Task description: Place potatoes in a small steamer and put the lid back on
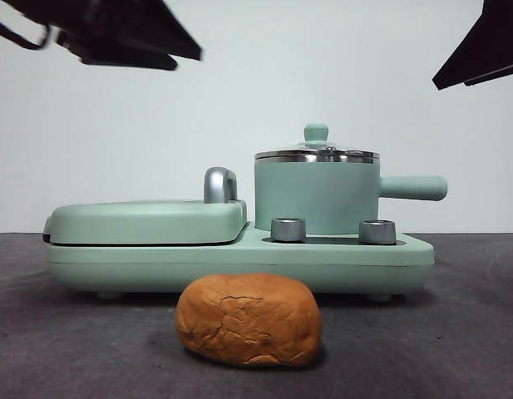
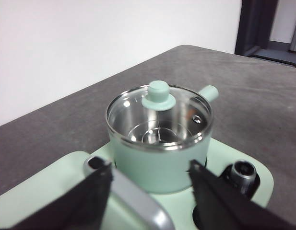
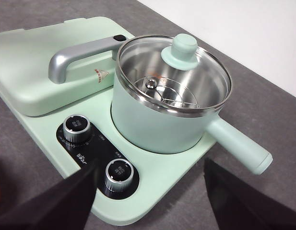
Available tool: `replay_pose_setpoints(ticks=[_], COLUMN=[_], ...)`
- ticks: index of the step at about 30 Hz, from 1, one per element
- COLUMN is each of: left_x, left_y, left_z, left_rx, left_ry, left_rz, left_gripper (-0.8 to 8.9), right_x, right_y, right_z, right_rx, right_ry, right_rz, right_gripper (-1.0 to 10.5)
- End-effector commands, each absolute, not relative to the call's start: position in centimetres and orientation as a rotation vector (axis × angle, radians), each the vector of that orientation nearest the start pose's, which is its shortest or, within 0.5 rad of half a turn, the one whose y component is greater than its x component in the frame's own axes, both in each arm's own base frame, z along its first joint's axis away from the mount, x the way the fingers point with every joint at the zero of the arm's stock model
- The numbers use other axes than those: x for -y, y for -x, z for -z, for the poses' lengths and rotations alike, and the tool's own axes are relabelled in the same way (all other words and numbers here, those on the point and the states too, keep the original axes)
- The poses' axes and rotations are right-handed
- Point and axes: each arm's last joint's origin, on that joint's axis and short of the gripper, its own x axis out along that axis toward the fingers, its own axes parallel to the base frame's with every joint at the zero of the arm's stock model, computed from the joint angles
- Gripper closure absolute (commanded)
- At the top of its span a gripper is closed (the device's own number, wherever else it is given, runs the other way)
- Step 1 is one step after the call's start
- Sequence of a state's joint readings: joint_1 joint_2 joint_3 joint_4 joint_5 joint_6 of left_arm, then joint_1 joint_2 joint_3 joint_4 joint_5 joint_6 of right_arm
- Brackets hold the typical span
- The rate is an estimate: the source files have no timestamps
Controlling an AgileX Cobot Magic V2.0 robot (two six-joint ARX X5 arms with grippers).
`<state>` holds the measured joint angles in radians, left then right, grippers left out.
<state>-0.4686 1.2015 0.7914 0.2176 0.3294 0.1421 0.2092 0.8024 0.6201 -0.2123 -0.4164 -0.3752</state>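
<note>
Glass lid still seated on the pot, potato waiting on the table.

The round clear glass lid [image 3: 174, 76] with its mint-green knob [image 2: 158, 95] closes the mint-green cylindrical steamer pot [image 1: 316, 198] at centre-right of the front view; the cracked orange-brown potato [image 1: 249, 320] lies low in the frame, before the base. Left gripper [image 2: 150, 179], jaws spread, faces the pot: best to centre on the knob and lift straight up. Right gripper [image 3: 150, 191] hangs open.

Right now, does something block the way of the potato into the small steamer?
Yes. The glass lid still sits on the steamer, closing its opening. The potato lies on the table in front of the appliance, and neither gripper holds anything.
</note>
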Motion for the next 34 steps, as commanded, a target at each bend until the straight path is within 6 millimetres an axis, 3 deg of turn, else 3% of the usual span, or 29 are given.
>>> replay_pose_setpoints(ticks=[1,21,34], left_x=[14.3,24.4,26.7], left_y=[-24.8,-34.4,-37.2], left_z=[-29.2,-28.8,-26.1], left_rx=[-0.148,-0.171,-0.190], left_ry=[-0.131,-0.143,-0.147], left_rz=[0.821,0.925,0.933], left_gripper=[5.01,5.02,5.02], right_x=[-4.9,-4.9,-4.9], right_y=[-17.1,-17.1,-17.1], right_z=[-27.7,-27.7,-27.7], right_rx=[-0.268,-0.270,-0.270], right_ry=[0.291,0.287,0.288], right_rz=[-0.681,-0.675,-0.675], right_gripper=[6.0,6.0,6.0])
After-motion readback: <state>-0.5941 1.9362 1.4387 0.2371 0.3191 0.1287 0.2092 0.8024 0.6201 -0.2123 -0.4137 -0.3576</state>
